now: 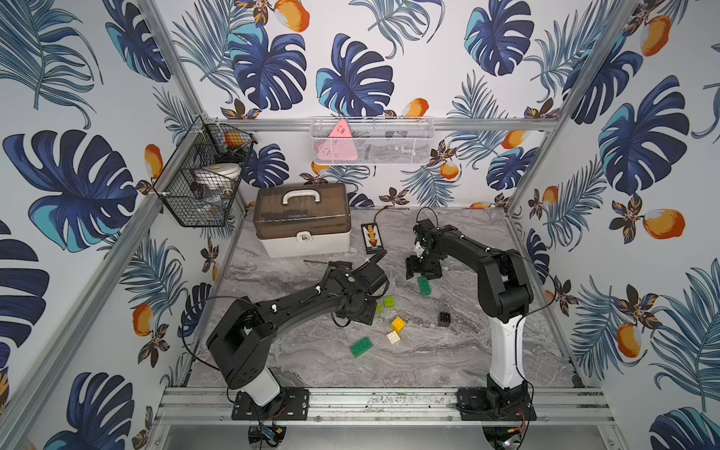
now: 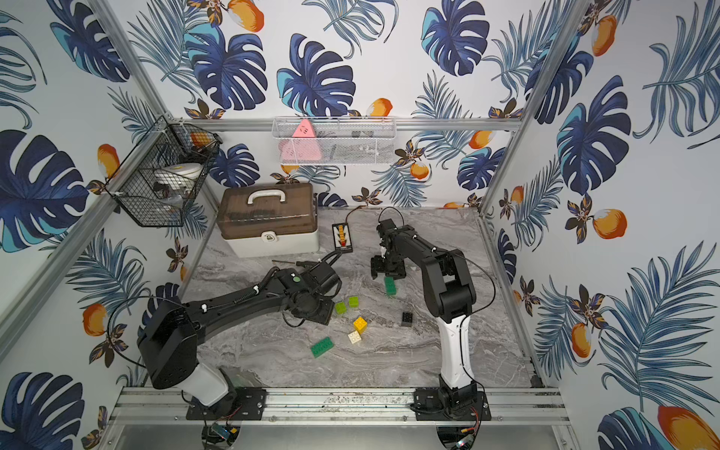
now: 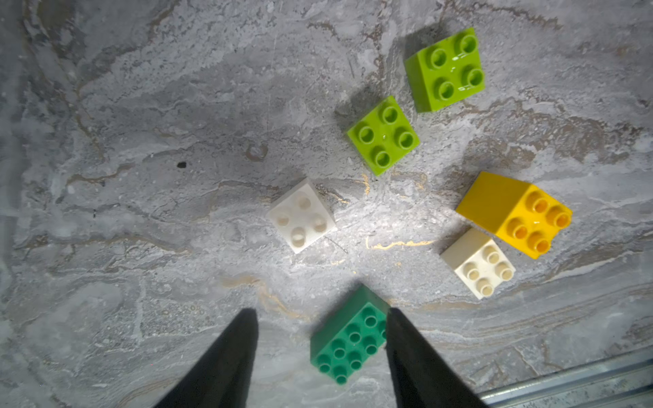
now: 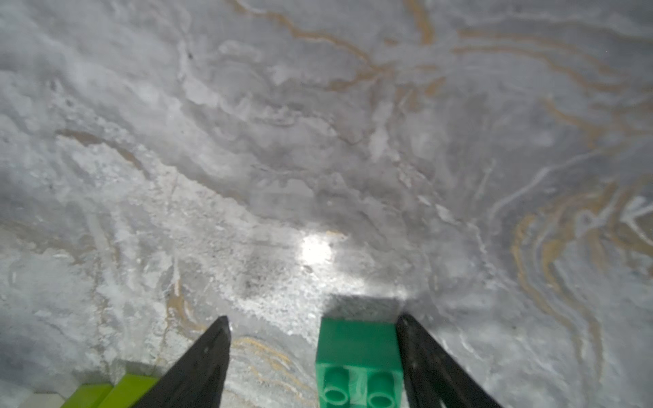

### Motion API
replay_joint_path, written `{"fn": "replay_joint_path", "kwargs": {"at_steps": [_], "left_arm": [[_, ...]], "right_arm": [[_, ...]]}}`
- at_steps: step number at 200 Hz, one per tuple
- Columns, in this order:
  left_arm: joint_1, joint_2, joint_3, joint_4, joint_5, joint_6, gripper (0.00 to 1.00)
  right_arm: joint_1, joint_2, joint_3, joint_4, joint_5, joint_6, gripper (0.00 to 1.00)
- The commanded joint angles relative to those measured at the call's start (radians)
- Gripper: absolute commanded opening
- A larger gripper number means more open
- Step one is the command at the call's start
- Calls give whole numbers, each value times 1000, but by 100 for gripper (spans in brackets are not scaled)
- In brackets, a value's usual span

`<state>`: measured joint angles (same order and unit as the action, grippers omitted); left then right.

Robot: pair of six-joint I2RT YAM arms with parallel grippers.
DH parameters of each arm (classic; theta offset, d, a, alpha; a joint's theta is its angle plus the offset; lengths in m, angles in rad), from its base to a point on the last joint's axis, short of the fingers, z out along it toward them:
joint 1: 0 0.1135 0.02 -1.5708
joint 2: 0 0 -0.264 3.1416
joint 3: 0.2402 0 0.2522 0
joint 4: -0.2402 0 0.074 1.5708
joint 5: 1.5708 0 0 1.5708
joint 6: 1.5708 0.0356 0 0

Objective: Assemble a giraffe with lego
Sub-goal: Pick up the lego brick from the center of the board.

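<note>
Dark green brick (image 4: 358, 353), front-right of the storage box (image 1: 302, 220), touches one finger of the half-open, empty right gripper (image 4: 312, 318): closing could skew it. Left gripper (image 3: 320, 311) open, empty.

The right wrist view's edge crops a dark green brick (image 4: 357, 348).

Both top views high at the front, looking down over the whole table (image 1: 448, 362), wrist views close above it facing down, left one sharing loose bricks (image 3: 383, 136) with the top views.
</note>
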<state>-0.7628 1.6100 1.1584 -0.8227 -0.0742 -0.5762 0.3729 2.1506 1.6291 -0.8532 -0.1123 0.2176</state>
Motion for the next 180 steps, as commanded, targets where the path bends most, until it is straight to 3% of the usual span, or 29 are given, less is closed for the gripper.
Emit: {"fn": "replay_joint_path", "kwargs": {"at_steps": [1,101,121,146,180], "left_arm": [[15,-10,-24,15,7,-2,63],[26,4,-62,43,25,-14,63],[26,-4,-74,43,25,-17,63],[26,-13,-81,44,20,-19,63],[26,-7,-84,57,23,-17,63]], "right_arm": [[19,15,-4,-4,-60,-31,74],[110,-117,-224,127,-161,-63,73],[109,-204,-261,145,-132,-66,75],[95,-315,-311,122,-20,30,78],[98,-401,-375,133,32,205,84]]}}
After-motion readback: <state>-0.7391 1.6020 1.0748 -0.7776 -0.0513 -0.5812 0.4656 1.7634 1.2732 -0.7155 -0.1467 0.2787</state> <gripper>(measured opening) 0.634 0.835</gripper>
